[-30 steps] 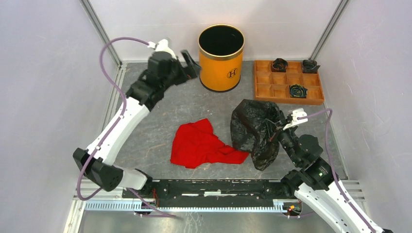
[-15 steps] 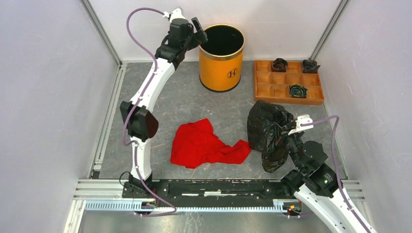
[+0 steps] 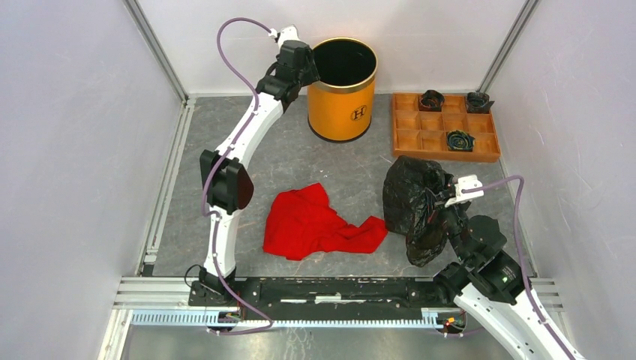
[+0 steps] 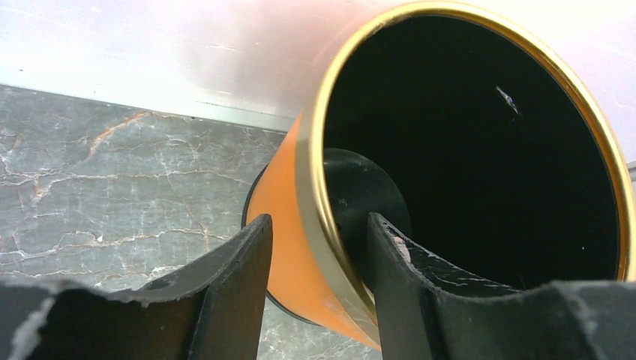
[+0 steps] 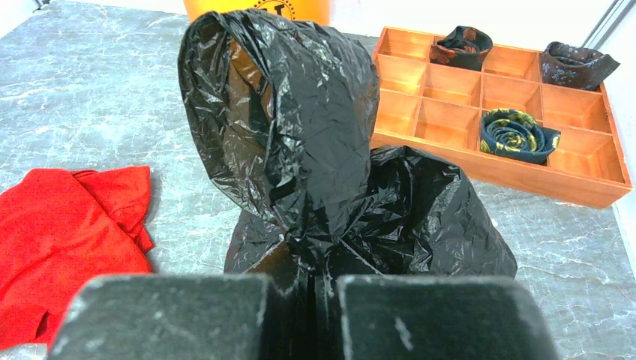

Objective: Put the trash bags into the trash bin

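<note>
— how's your left arm (image 3: 251,127) posed?
— stretched far back to the upright trash bin (image 3: 341,97); left gripper (image 4: 315,225) parted, straddling its rim (one finger inside).
— and the trash bag (image 3: 412,199)?
— right of the red cloth (image 3: 319,223), long axis near-to-far, its right edge pinched in your right gripper (image 5: 304,281).

bin (image 5: 255,9) – cut off top, bag (image 5: 315,150) btm hidden

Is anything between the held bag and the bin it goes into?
No object lies between the trash bag, pinched in the right claw, and the trash bin. Only the left claw straddles its rim on the left side.
</note>
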You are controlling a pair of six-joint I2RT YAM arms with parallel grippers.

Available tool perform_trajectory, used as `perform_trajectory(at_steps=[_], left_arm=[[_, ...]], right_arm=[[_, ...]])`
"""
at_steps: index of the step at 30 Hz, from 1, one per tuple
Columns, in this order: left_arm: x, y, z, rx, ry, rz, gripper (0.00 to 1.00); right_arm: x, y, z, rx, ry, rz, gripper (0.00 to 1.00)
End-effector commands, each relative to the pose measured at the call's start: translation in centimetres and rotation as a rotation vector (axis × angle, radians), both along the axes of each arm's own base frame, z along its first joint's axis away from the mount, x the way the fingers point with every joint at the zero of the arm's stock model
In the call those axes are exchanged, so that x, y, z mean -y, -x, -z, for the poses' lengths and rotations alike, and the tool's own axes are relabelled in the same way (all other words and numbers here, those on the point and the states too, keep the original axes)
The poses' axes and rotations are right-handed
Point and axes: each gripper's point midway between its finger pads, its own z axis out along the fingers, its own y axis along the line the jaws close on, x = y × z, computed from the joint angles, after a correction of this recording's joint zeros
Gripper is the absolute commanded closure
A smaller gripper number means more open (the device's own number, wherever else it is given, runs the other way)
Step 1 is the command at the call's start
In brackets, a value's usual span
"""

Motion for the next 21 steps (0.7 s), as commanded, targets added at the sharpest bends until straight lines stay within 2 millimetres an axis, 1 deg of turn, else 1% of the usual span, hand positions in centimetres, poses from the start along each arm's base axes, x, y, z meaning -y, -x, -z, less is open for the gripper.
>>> perform_trajectory(at_steps=[1,3,5,6,7,8,9,11,17,21], left_arm=[[0.3,-0.3,-0.6,0.042,-0.054,0.028,0.44],[0.6,-0.4,0.3,0.025,-0.054,0.043,0.44],[0.9,-0.4,0.8,0.013,-0.049,0.053,0.45],[1.0,-0.3,0.8,0.009,-0.045,0.053,0.47],[0.9,-0.3,0.8,0.004,-0.043,0.051,0.53],[1.0,-0.1,0.6,0.002,-0.041,0.057,0.62],[1.1,0.0,0.4,0.003,-0.035,0.069,0.68],[1.5,0.5,-0.2,0.002,-0.021,0.097,0.77],[2.1,2.6,-2.0,-0.025,0.037,0.147,0.86],[3.0,4.9,-2.4,-0.066,0.083,0.216,0.93]], right_arm=[[0.2,0.0,-2.7,0.058,-0.025,0.006,1.00],[0.2,0.0,-2.7,0.060,-0.027,0.006,1.00],[0.2,0.0,-2.7,0.058,-0.033,0.006,1.00],[0.2,0.0,-2.7,0.055,-0.034,0.006,1.00],[0.2,0.1,-2.7,0.053,-0.036,0.006,1.00],[0.2,0.1,-2.7,0.051,-0.037,0.006,1.00],[0.2,0.1,-2.8,0.053,-0.040,0.006,1.00],[0.2,0.2,-2.9,0.054,-0.046,0.006,1.00],[-0.1,0.2,-4.1,0.064,-0.071,-0.003,1.00],[0.2,0.6,-6.1,0.094,-0.096,-0.003,0.99]])
